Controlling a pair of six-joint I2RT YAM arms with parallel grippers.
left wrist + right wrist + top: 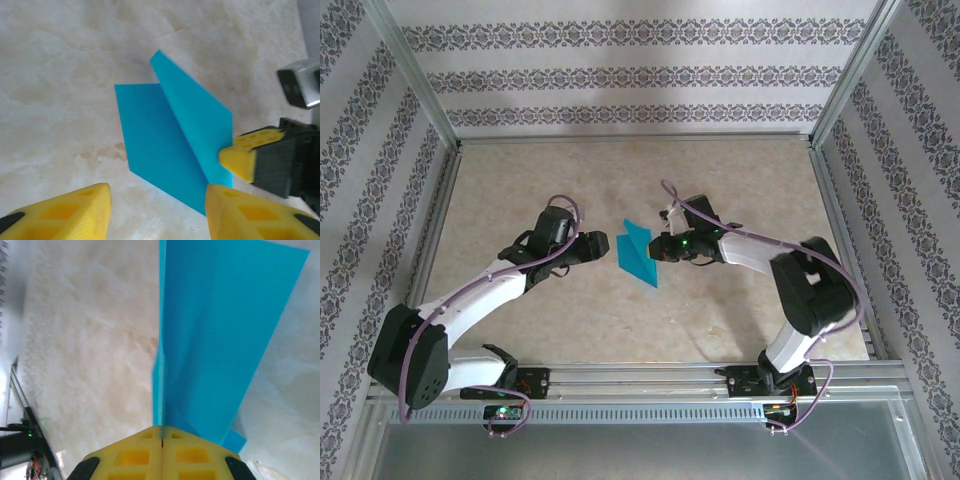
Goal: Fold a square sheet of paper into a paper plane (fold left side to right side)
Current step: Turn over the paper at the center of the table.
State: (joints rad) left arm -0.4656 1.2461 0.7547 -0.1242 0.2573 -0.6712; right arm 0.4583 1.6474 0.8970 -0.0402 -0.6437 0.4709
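Centre of the top view: the square sheet of paper [638, 252] is seen partly folded, one flap raised off the tabletop [520, 180]. The right gripper [161, 432] is clamped on the raised edge. The left gripper [157, 200] is seen part-open to the left of the sheet, with nothing gripped.

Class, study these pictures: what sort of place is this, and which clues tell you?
Most likely a robot test cell, dressed to look homely: an aluminium frame holding wallpaper-patterned panels, a marble-look tabletop, and a left arm and right arm bolted to a rail, working a teal sheet of paper.
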